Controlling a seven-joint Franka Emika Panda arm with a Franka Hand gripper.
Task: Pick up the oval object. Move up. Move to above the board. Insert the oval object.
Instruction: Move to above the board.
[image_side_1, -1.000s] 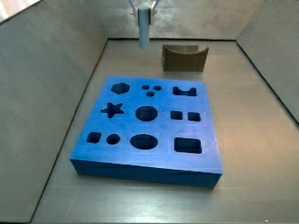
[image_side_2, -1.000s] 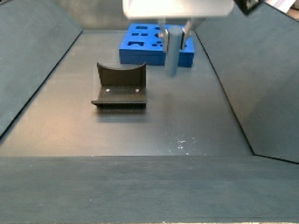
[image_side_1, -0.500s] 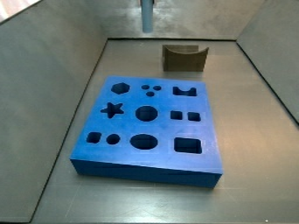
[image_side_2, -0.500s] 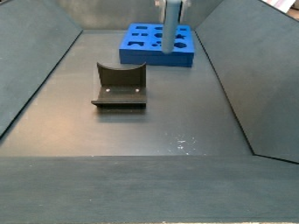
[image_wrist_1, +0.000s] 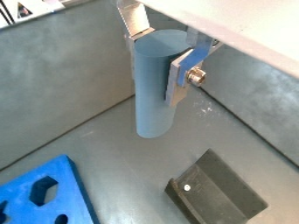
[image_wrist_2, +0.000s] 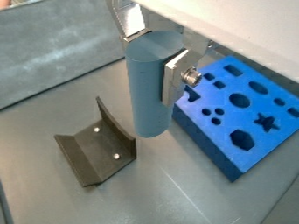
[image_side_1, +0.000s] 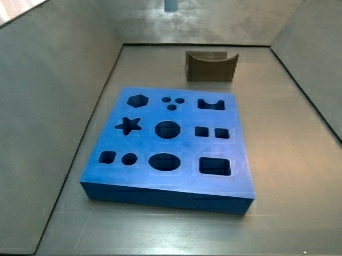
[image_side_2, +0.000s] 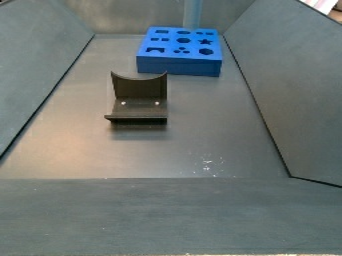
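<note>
The gripper (image_wrist_1: 159, 54) is high above the bench (image_wrist_1: 105, 131), with its jaws closed on the peg (image_wrist_1: 156, 83). In both wrist views the two silver fingers (image_wrist_1: 184, 70) clamp the upper part of the peg, one on each side. The peg hangs upright and its lower end is clear of the bench surface.

In a wrist view the peg (image_wrist_2: 151, 80) is pale blue-grey, smooth and round-sided, and its bottom end is free in the air. The gripper (image_wrist_2: 153, 48) holds it near the top.

In a side view only the lowest tip of the peg (image_side_1: 168, 5) shows at the top edge of the picture, above the far edge of the bench (image_side_1: 294, 160). In a side view a thin pale strip (image_side_2: 191, 12) shows at the top edge above the board (image_side_2: 185, 50); it appears to be the peg. The jaws themselves are out of the picture in both side views.

The board (image_side_1: 171, 145) lies flat on the bench, blue, with its shaped holes open and unfilled. In a wrist view the board (image_wrist_2: 239, 109) is beside the peg, not under it.

The fixture (image_side_1: 210, 65) stands near the far edge of the bench, apart from the board. In a side view the fixture (image_side_2: 136, 98) is at mid-bench, nearer the camera than the board.
</note>
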